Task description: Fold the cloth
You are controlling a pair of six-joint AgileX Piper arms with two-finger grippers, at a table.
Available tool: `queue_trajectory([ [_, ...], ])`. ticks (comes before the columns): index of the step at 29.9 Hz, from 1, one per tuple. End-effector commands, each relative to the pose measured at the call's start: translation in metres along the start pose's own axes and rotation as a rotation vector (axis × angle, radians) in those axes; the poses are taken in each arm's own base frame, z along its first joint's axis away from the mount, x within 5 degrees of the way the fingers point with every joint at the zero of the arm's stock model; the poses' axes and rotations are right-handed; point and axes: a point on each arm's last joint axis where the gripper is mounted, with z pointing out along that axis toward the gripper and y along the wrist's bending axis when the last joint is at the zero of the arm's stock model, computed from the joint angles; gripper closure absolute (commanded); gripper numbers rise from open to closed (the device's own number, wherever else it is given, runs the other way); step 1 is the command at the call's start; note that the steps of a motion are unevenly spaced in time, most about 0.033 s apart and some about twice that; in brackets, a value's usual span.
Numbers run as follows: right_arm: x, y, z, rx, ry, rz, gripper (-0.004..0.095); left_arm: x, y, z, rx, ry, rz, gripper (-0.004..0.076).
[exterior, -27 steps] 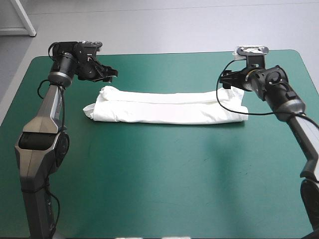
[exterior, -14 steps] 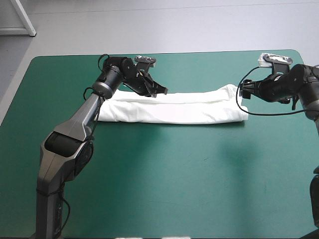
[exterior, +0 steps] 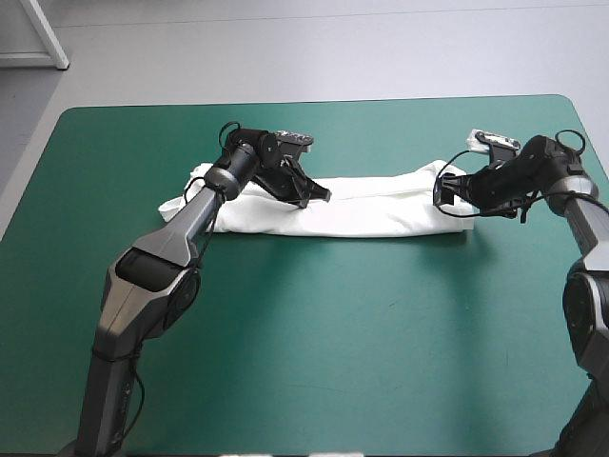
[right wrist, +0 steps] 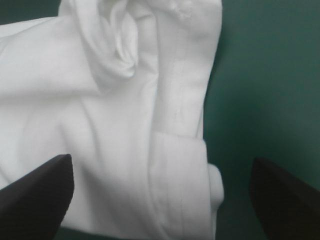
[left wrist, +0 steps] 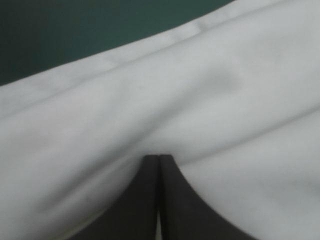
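Note:
The white T-shirt [exterior: 371, 205] lies folded into a long band across the far half of the teal-green table [exterior: 333, 333]. My left gripper [exterior: 322, 195] sits over the band, left of its middle. In the left wrist view the left gripper [left wrist: 159, 159] is shut, its point pressed against the T-shirt [left wrist: 200, 90] at a crease, with no cloth visible between the fingers. My right gripper [exterior: 445, 193] is at the band's right end. In the right wrist view the right gripper [right wrist: 161, 160] is open, and the T-shirt's [right wrist: 100, 100] hemmed end lies between and ahead of the fingers.
Bare teal-green cover [right wrist: 270, 75] shows beside the shirt's right end. A strip of cover [left wrist: 75, 30] lies beyond the band's long edge ahead of the left gripper. The table's near half holds only the two arms' lower links.
The left arm swung from the table's far left in over the shirt, and its fingers shut on the way. The right gripper drew right, then came back to the shirt's right end, staying open.

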Motion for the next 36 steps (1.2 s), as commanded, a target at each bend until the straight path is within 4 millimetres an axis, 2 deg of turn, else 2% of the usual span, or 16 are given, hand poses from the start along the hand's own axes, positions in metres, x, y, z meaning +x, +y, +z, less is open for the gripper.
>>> queue_trajectory([
  [1,-0.021,0.003,-0.015,-0.018,-0.121,-0.001,0.0032,-0.001,-0.019,-0.004,0.033,-0.008,0.012,0.0733],
  [7,-0.035,0.004,0.01,-0.091,-0.069,0.045,0.0036,-0.001,-0.027,-0.003,0.05,-0.014,0.015,0.0733],
  [9,-0.036,0.004,0.018,-0.106,-0.029,0.047,0.0065,-0.001,-0.027,-0.003,0.05,-0.018,0.015,0.0733],
  [11,-0.034,0.006,0.027,-0.116,0.009,0.048,0.0138,-0.002,-0.027,-0.003,0.05,-0.023,0.015,0.0733],
  [16,-0.026,0.022,0.036,-0.145,0.09,0.017,0.0435,-0.002,-0.026,-0.003,0.048,-0.029,0.013,0.0733],
  [19,-0.021,0.035,0.033,-0.169,0.121,-0.004,0.066,-0.004,-0.026,-0.003,0.047,-0.042,0.013,0.0733],
  [23,-0.024,0.044,0.028,-0.176,0.086,-0.018,0.0898,-0.004,-0.026,-0.004,0.047,-0.046,0.013,0.0733],
  [24,-0.026,0.045,0.025,-0.176,0.065,-0.019,0.0927,-0.004,-0.026,-0.004,0.047,-0.046,0.013,0.0733],
  [26,-0.032,0.047,0.018,-0.175,0.016,-0.027,0.0923,-0.004,-0.026,-0.002,0.047,-0.046,0.012,0.0733],
  [28,-0.042,0.052,0.002,-0.173,-0.038,-0.047,0.0923,-0.004,-0.024,0.0,0.046,-0.043,0.01,0.0733],
  [36,-0.074,0.085,-0.074,-0.277,-0.171,-0.08,0.0923,0.001,-0.023,0.015,0.06,0.001,-0.004,0.0733],
])
